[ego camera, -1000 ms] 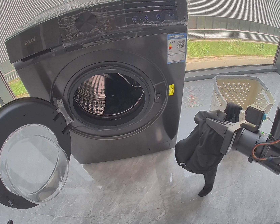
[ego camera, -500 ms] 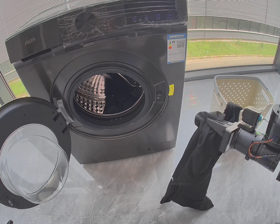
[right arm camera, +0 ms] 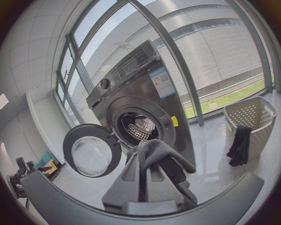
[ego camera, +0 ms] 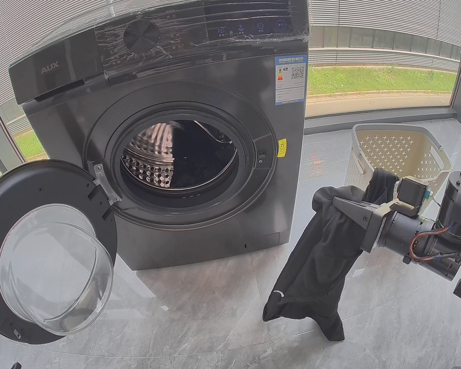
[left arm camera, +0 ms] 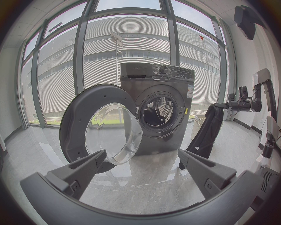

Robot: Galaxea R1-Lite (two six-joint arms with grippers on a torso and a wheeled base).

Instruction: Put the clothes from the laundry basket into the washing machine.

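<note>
1. Unfurled since a second ago, the dark garment (ego camera: 319, 260) hangs between laundry basket (ego camera: 399, 149) and washing machine (ego camera: 173, 89), with the right gripper (ego camera: 338, 203) jaws clamped on its top.
2. Left gripper (left arm camera: 141, 152) jaws wide apart, empty.
3. Blue-edged label (ego camera: 290, 78) on the machine's front.

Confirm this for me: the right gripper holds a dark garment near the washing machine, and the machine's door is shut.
Not quite: the door stands wide open, as the head view shows. The rest holds: the right gripper holds a dark garment near the washing machine.
</note>
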